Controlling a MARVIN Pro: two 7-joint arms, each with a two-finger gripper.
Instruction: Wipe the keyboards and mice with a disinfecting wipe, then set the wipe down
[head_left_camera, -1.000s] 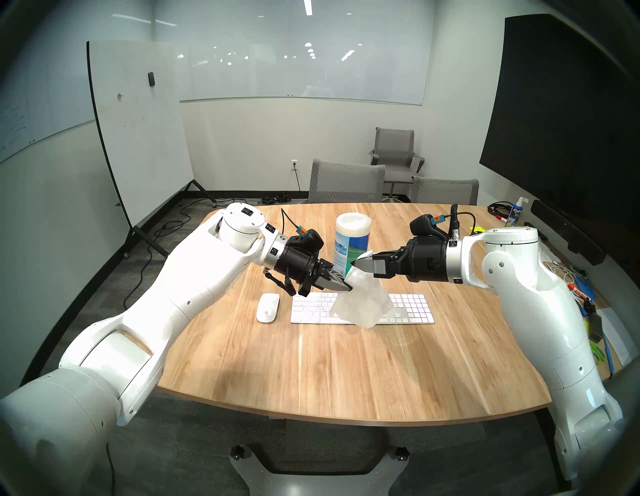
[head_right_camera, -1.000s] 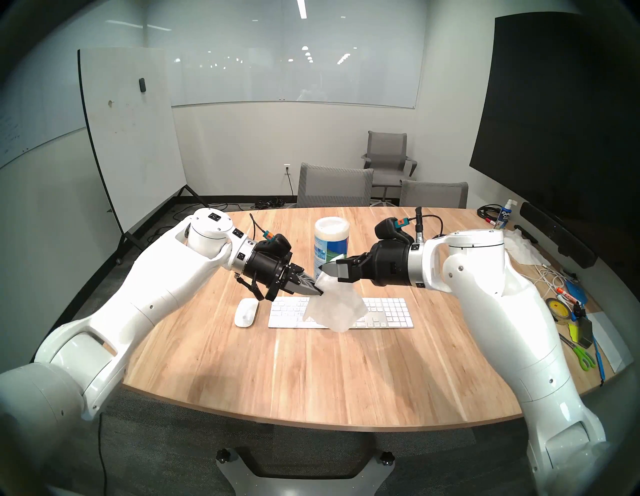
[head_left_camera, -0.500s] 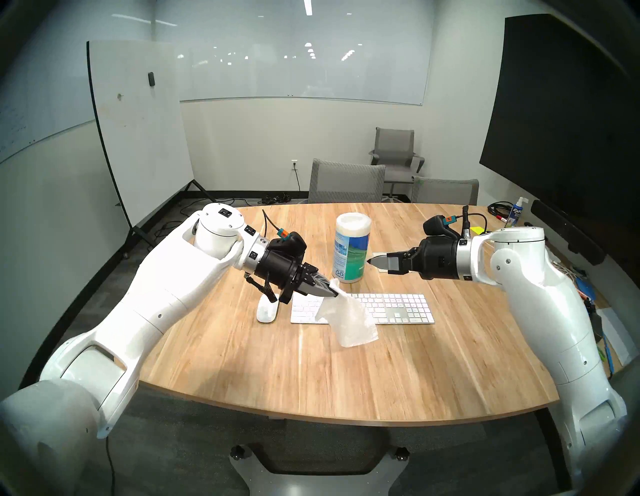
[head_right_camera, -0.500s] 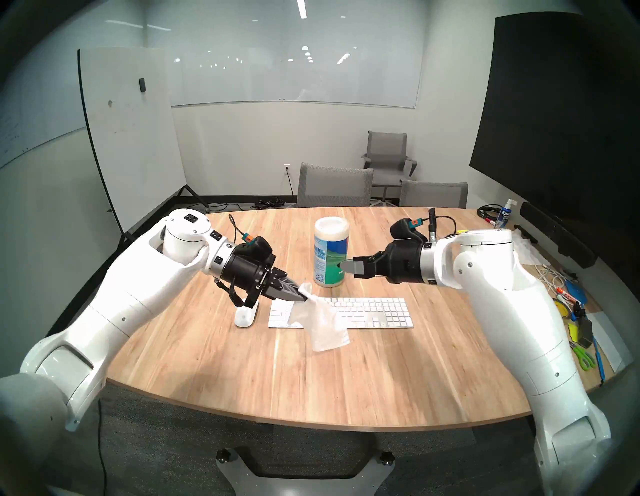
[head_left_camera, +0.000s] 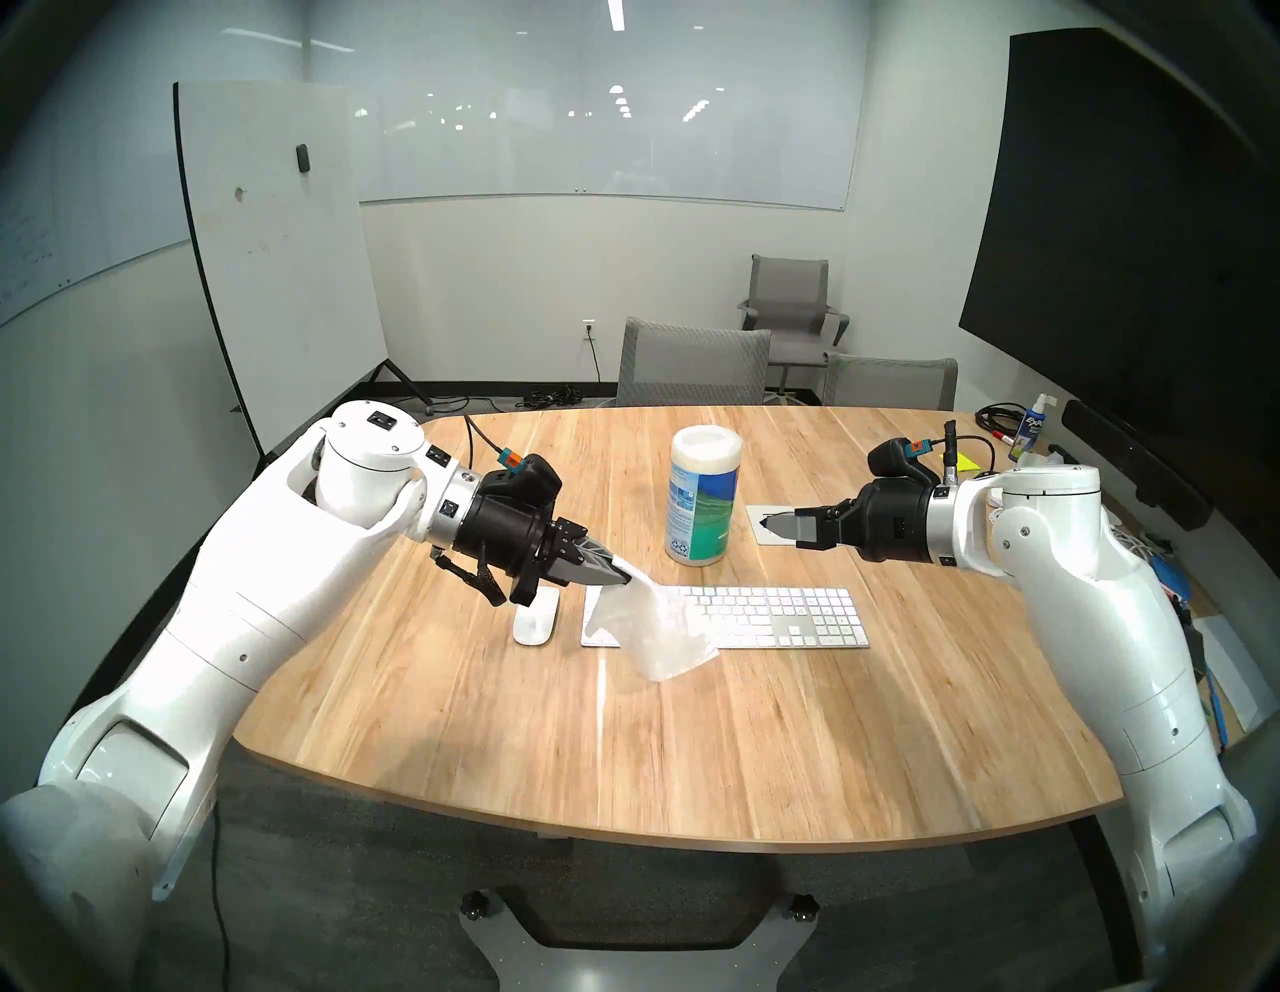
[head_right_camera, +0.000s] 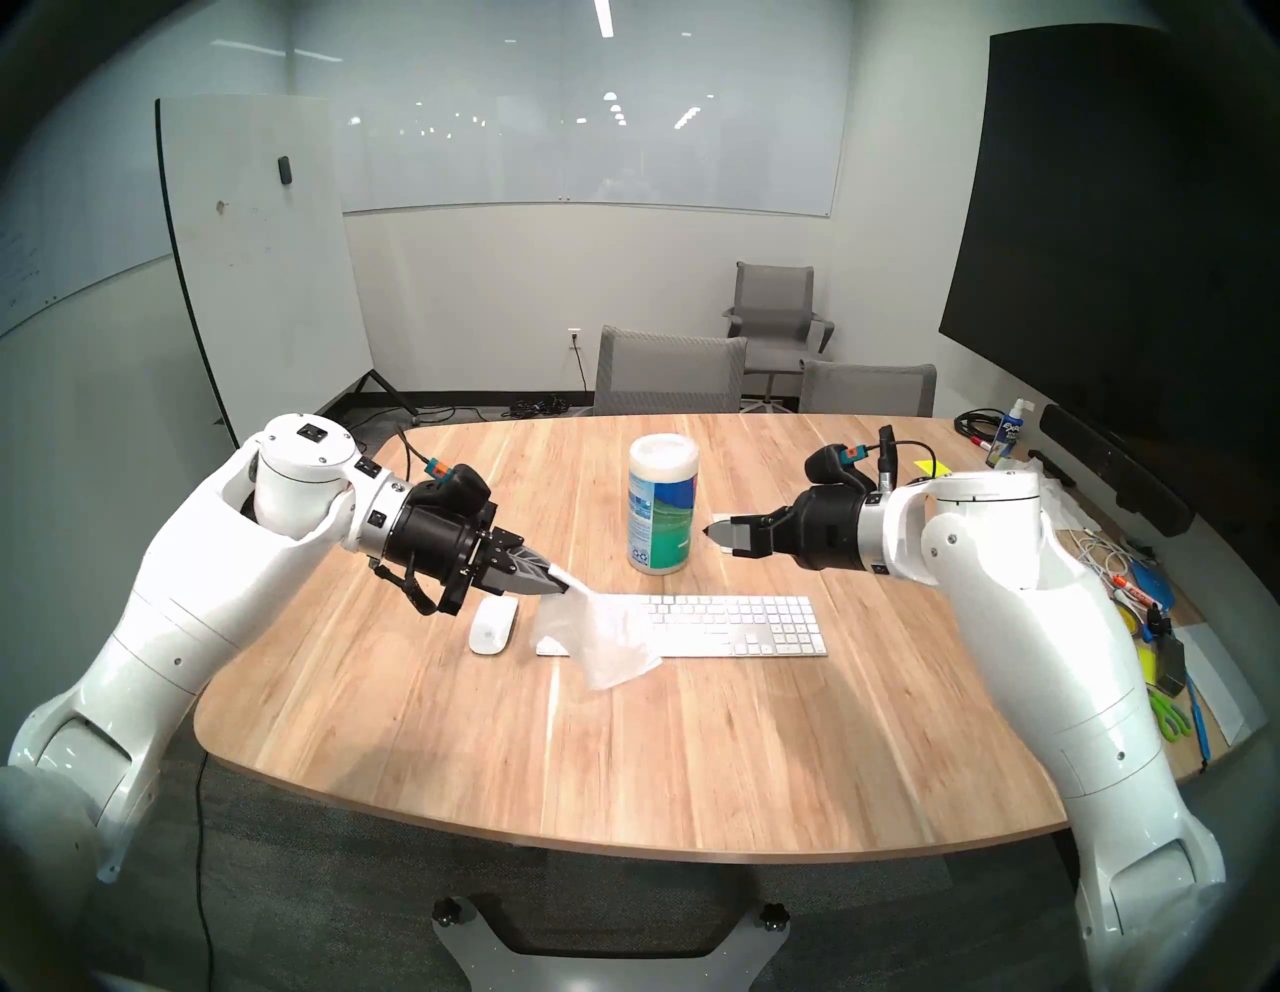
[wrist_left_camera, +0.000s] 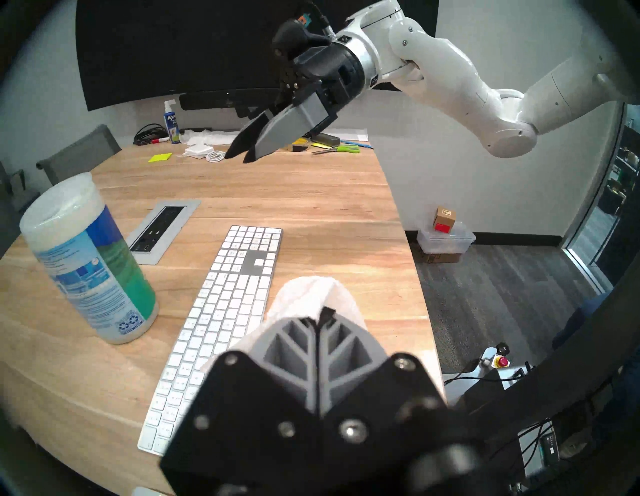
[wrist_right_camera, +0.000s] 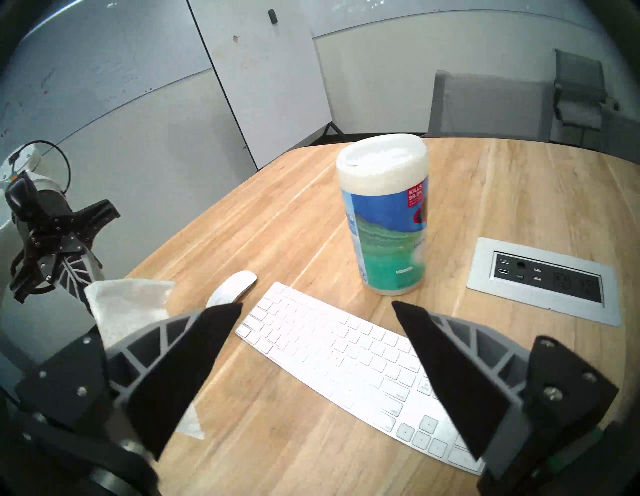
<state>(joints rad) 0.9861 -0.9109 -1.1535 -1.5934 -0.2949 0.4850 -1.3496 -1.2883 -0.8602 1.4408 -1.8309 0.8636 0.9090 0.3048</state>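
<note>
Left gripper: clamped on wipe above keyboard | right gripper: jaws wide, empty | mouse: on table

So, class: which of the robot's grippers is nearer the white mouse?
Left. The left gripper, shut on the wipe, hangs well above the table, to the right of the mouse. The right gripper, open, is across the table past the canister.

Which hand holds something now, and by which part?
The left hand holds the wipe by its bunched top corner; the rest hangs free. The right hand holds nothing.
</note>
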